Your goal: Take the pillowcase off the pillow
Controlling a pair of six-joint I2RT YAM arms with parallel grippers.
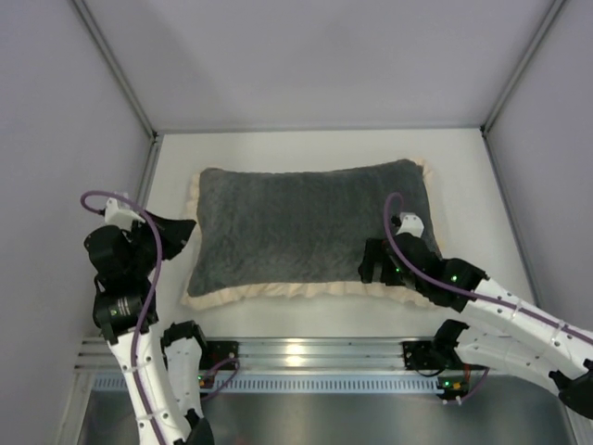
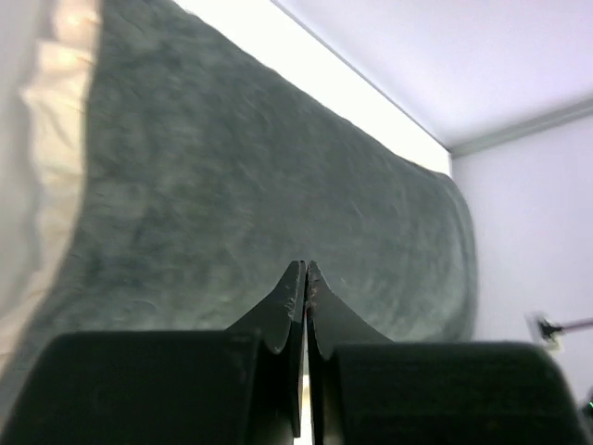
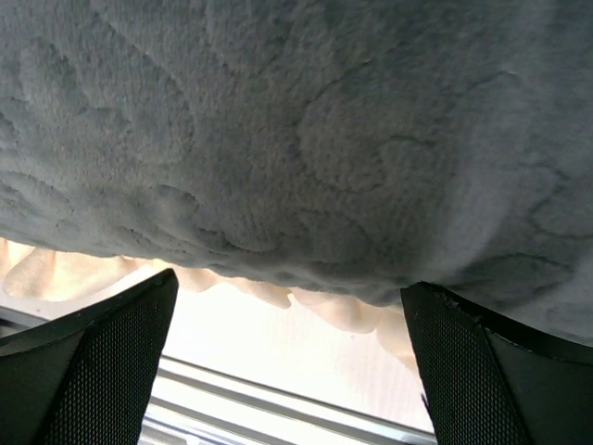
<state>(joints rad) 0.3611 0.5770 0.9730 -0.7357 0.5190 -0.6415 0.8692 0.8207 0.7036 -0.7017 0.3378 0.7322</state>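
The pillowcase (image 1: 306, 227) lies flat on the table, dark grey plush face up, its cream frill (image 1: 278, 292) showing round the edges. It looks plump; the pillow is hidden inside it. My left gripper (image 1: 188, 230) sits at the cover's left edge, shut, with nothing between its jaws. In the left wrist view its closed tips (image 2: 306, 269) point along the grey plush (image 2: 278, 167). My right gripper (image 1: 378, 262) hovers open over the near right part of the cover. In the right wrist view, the right gripper (image 3: 289, 283) straddles the grey edge (image 3: 296, 139) and the frill (image 3: 324, 306).
The white table (image 1: 306, 148) is boxed in by pale walls at the left, right and back. A metal rail (image 1: 306, 352) runs along the near edge between the arm bases and also shows as the rail (image 3: 278, 408) below the frill.
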